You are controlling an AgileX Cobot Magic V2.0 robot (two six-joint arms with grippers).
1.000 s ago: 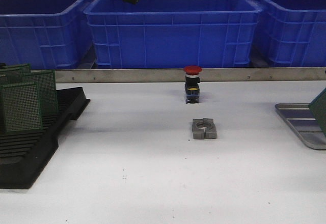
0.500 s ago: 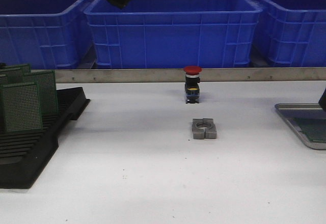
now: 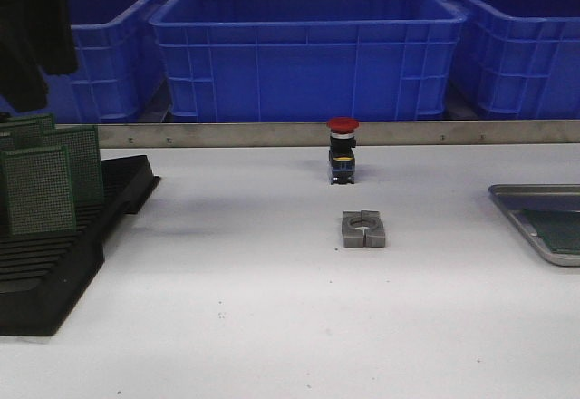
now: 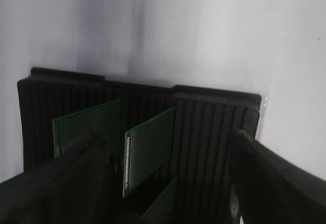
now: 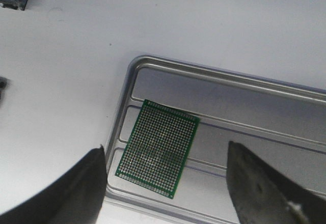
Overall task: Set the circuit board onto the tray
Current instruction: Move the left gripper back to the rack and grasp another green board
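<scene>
A green perforated circuit board (image 5: 158, 147) lies flat on the grey metal tray (image 5: 214, 74); in the front view the tray (image 3: 517, 201) sits at the table's right edge with the board (image 3: 555, 231) on it. My right gripper (image 5: 164, 147) hovers open above that board, touching nothing. My left gripper (image 4: 167, 135) is open above the black slotted rack (image 4: 214, 122), where more green boards (image 4: 148, 150) stand upright in the slots. In the front view the left gripper (image 3: 32, 36) is a dark shape above the rack (image 3: 54, 272). The right gripper is outside the front view.
A red-capped push button (image 3: 343, 150) and a grey metal clamp block (image 3: 363, 229) stand mid-table. Blue plastic bins (image 3: 308, 50) line the back behind a metal rail (image 3: 272, 133).
The right gripper let go of the board, which now lies flat on the tray, and rose out of the front view. The left arm swung from top centre to above the rack.
</scene>
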